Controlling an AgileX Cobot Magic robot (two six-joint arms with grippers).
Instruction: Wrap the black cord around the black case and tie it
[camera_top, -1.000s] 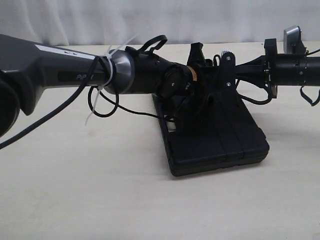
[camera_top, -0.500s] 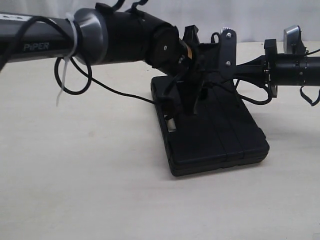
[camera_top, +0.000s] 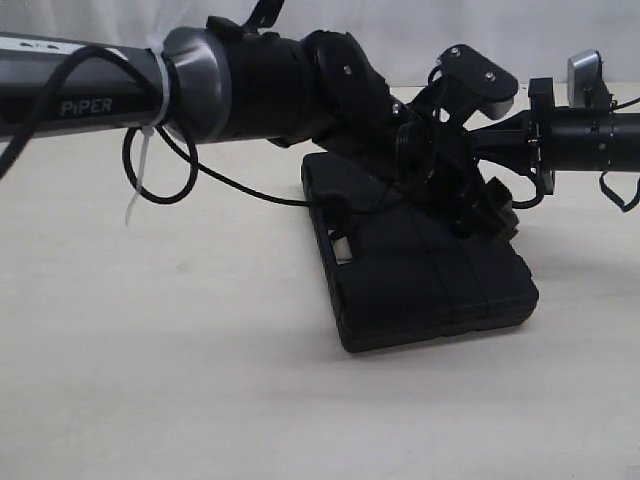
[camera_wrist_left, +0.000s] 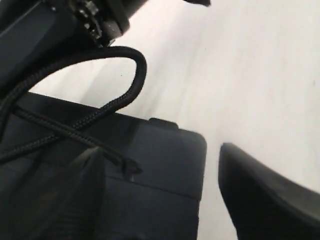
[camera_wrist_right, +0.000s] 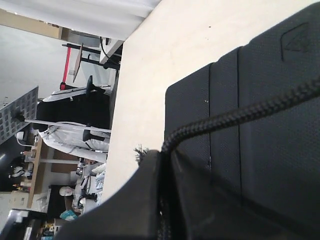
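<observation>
Pale tabletop bore the black case flat at centre right of the exterior frame, the right gripper pinching the black cord across it, evidently to hold tension for tying, while the left gripper stood wide beside a loop.

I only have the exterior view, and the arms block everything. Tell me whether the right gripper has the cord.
Observer: Yes. The right wrist view shows the right gripper shut on the black cord.
Operator: Now the left one.
Observer: The left gripper is open, fingers apart, facing the black case.
Operator: Trace the cord.
Observer: From the right gripper it runs across the black case's grooved top.
</observation>
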